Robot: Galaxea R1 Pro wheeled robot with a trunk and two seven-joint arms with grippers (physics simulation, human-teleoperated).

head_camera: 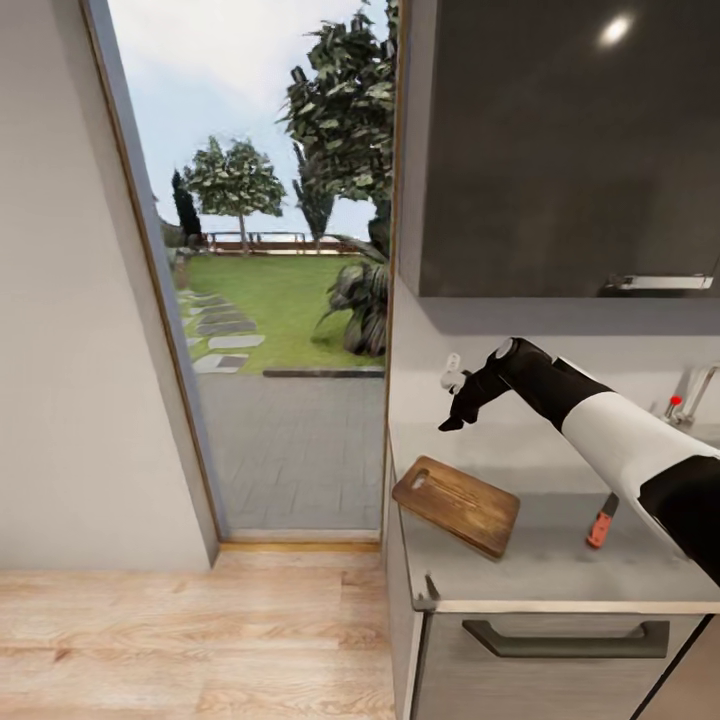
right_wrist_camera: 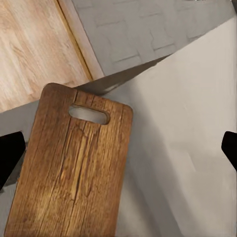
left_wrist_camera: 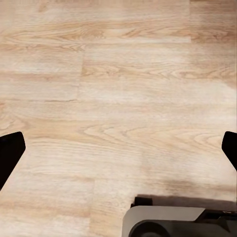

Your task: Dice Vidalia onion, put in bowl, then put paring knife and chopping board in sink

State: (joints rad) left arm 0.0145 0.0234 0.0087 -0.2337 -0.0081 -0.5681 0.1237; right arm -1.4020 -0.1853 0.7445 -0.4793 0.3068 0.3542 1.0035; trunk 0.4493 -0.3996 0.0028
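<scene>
Big picture first: a tall glass doorway (head_camera: 270, 270) opens onto a lawn and paving, a dark wall cabinet (head_camera: 560, 150) hangs above, and pale wood floor (head_camera: 180, 640) runs along the foot of the units. The bench (head_camera: 560, 580), a grey worktop over a light grey drawer front, carries the action.

On it lies the chopping board (head_camera: 458, 503), dark brown with a handle slot, set at an angle near the bench's end by the doorway, one corner close to the front edge. From the right wrist camera the chopping board (right_wrist_camera: 74, 168) sits flat, bare, nothing on it. The paring knife (head_camera: 602, 522), red handle toward the front, lies well apart from the board, partly behind the right forearm. At the far right, a chrome tap (head_camera: 690, 395) with a red dot marks where the sink must be; the basin itself is out of frame, and so are the onion and bowl.

The right gripper (head_camera: 458, 405) hangs above the bench behind the board, fingers spread wide and holding nothing. The left gripper (left_wrist_camera: 118, 148) points down at the floor, fingers wide apart, also empty.

My read: nothing fetched yet, so this is the opening step. Next call is swinging toward the tap side and getting a gripper down into the sink for the onion.
</scene>
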